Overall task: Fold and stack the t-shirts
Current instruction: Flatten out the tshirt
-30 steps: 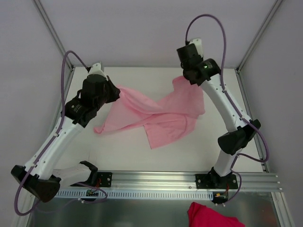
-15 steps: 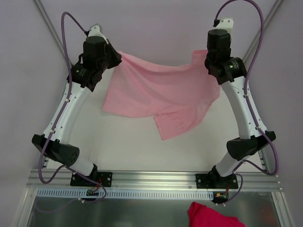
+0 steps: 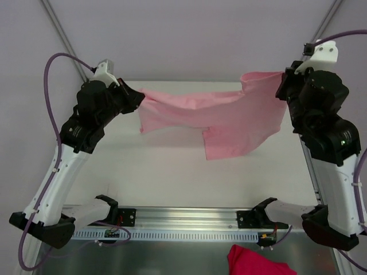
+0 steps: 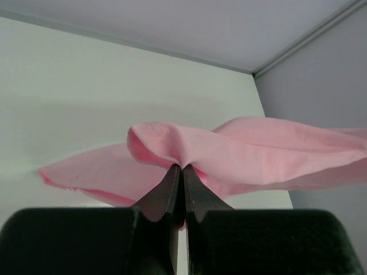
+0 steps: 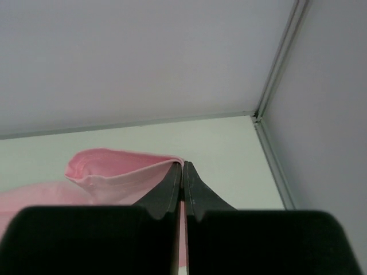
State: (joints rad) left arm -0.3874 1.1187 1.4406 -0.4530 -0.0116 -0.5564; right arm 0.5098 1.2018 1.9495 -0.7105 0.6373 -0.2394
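**Q:** Position of t-shirt [image 3: 229, 120]?
**A:** Lifted above tabletop [image 3: 160, 172], stretched left to right across the far half. Upper edge drawn nearly straight between both hands. Lower part hanging in loose folds, with one flap dropping lowest right of centre. Contact between flap and tabletop: cannot tell.

**Q:** State of left hand [image 3: 139, 97]?
**A:** Pressed together, pinching the left end of the upper edge. In the left wrist view, fabric bunched into a small fold right at the pinch.

**Q:** State of right hand [image 3: 282, 80]?
**A:** Pressed together likewise, pinching the right end of the t-shirt, raised near the far right corner. Rolled edge visible just left of the pinch in the right wrist view.

**Q:** Anything else in view?
**A:** Crumpled red cloth [image 3: 258, 262] at the near edge, nearer than the mounting rail [image 3: 189, 220], well apart from the t-shirt.
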